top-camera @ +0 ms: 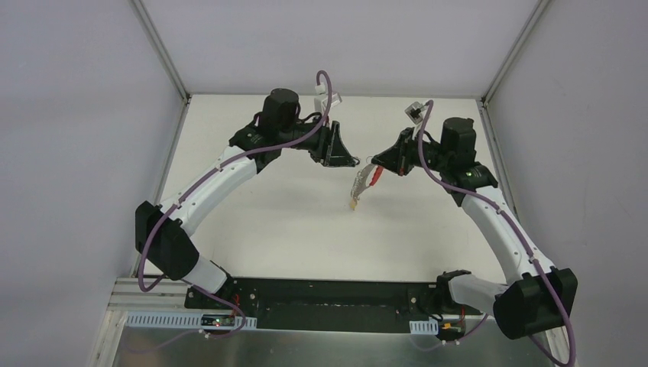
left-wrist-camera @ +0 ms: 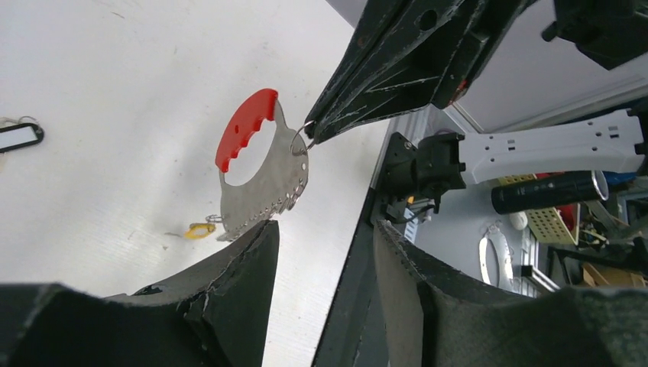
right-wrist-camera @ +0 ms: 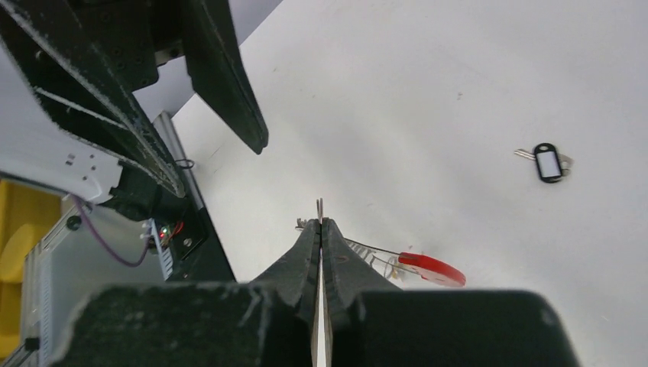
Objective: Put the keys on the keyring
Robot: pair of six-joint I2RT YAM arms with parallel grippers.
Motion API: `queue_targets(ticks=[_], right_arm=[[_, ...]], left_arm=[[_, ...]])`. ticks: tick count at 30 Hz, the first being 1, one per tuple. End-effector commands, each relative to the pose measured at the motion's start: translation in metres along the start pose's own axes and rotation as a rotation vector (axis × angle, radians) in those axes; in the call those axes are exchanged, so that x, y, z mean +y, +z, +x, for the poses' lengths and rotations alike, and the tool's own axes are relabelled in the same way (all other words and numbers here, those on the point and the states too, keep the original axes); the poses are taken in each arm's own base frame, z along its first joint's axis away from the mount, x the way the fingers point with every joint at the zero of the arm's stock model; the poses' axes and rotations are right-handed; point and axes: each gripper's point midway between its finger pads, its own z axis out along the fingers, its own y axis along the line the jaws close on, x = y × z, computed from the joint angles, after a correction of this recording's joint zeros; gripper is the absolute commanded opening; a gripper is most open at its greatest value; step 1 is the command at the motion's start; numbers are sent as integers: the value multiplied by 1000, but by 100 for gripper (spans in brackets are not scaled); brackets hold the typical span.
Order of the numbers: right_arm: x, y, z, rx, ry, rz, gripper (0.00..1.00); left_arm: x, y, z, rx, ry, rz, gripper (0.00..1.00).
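My right gripper (top-camera: 380,165) is shut on a thin silver ring of the keys (top-camera: 359,187) and holds the bunch above the table. The bunch hangs down: a red-and-grey curved piece (left-wrist-camera: 256,164), small silver keys, and a yellow head (left-wrist-camera: 200,229) at the bottom. In the right wrist view the pinched ring sticks out of the gripper (right-wrist-camera: 320,222), with the red piece (right-wrist-camera: 432,269) to its right. My left gripper (left-wrist-camera: 325,245) is open and empty, close to the left of the bunch. The keyring (right-wrist-camera: 547,162), a small black oval with a pale centre, lies on the table apart from both grippers.
The keyring also shows at the left edge of the left wrist view (left-wrist-camera: 19,136), with a small silver key against it. The table's near edge (left-wrist-camera: 359,229) has a black rail along it. White walls enclose the table on three sides.
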Motion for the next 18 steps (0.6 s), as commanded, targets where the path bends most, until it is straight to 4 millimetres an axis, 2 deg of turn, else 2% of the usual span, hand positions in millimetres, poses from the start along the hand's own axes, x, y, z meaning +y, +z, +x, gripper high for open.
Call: queue_targets(ticks=[1, 12, 18], right_arm=[[-10, -12, -33, -85, -71, 185, 0], [-26, -10, -40, -98, -97, 409, 0], [-31, -10, -42, -101, -132, 495, 0]], left_arm=[[11, -3, -15, -28, 46, -92, 49], [53, 5, -15, 0, 58, -255, 46], [66, 12, -18, 13, 64, -282, 46]])
